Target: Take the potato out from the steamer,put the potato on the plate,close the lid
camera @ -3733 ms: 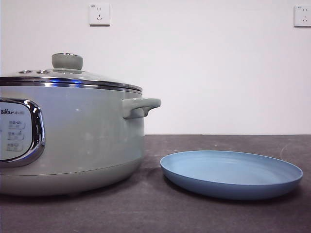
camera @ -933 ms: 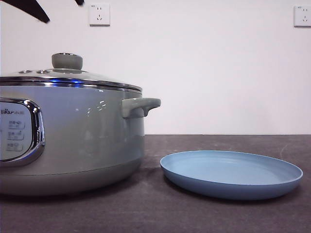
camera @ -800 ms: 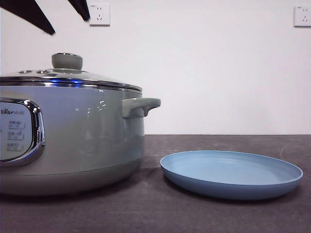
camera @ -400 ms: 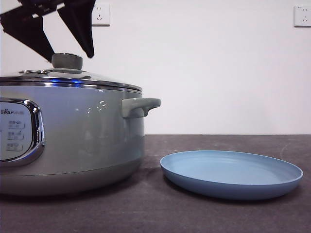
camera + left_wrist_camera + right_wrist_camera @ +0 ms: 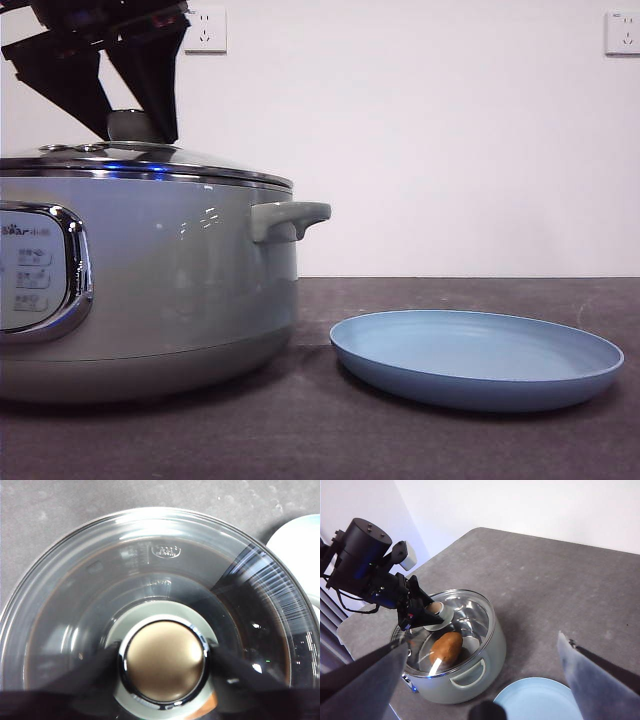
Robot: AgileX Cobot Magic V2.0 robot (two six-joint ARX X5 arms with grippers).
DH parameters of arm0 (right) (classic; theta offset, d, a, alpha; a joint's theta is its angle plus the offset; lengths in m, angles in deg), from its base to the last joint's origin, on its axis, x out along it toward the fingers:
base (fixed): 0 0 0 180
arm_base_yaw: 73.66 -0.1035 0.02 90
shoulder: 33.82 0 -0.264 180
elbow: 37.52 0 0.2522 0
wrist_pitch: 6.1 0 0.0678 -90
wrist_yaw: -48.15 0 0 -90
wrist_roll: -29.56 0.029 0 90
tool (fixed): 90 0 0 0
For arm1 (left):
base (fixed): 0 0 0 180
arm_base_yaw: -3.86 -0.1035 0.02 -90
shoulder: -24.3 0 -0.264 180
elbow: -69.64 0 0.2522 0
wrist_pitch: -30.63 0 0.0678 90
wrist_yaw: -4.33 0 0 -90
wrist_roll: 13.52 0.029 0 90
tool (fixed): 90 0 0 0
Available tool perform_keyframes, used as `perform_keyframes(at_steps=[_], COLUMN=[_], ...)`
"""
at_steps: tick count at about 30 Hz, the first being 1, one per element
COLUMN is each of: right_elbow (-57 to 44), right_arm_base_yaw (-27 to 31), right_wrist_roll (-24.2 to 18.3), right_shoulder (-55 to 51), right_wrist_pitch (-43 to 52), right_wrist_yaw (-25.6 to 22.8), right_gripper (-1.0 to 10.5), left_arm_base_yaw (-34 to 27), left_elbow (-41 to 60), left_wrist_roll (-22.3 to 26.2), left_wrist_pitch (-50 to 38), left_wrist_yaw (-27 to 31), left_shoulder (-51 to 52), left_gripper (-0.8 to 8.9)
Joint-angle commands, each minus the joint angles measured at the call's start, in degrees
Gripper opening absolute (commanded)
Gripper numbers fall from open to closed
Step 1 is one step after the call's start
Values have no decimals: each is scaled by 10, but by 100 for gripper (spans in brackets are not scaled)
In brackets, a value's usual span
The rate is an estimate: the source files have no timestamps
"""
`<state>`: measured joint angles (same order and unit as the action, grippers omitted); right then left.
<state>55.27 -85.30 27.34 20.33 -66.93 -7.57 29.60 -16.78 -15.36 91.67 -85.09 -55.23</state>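
The sage-green steamer (image 5: 180, 280) stands at the left with its glass lid (image 5: 215, 165) seated on it. My left gripper (image 5: 137, 128) has come down from above, and its jaws press both sides of the lid's knob (image 5: 164, 661). The lid (image 5: 75, 605) fills the left wrist view. The orange-brown potato (image 5: 446, 647) lies inside the steamer (image 5: 470, 680), seen through the glass. The light-blue plate (image 5: 475, 360) sits empty to the right of the steamer. My right gripper (image 5: 482, 640) is open, empty and high above the table.
The steamer's side handle (image 5: 290, 218) points toward the plate. The dark grey table (image 5: 400, 440) runs back to a white wall. Wall sockets (image 5: 204, 30) are behind.
The left gripper has come down from the top left corner onto the lid's knob, and its jaws have narrowed around it. Lid, steamer and plate have not moved.
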Motion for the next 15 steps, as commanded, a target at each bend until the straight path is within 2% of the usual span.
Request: perform_keyframes(at_steps=[1,15], right_elbow=[2,2], right_arm_base_yaw=[-1,-1], right_wrist_roll=[-2,-2], right_shoulder=[0,0], right_wrist_pitch=[4,4], right_wrist_yaw=[-2,-2], right_gripper=[504,504], left_arm_base_yaw=[2,2], left_elbow=[0,-7], left_wrist_roll=[10,22], left_wrist_pitch=[-1,-32], left_wrist_yaw=[11,25], left_shoulder=[-2,31], left_gripper=[-8,-8])
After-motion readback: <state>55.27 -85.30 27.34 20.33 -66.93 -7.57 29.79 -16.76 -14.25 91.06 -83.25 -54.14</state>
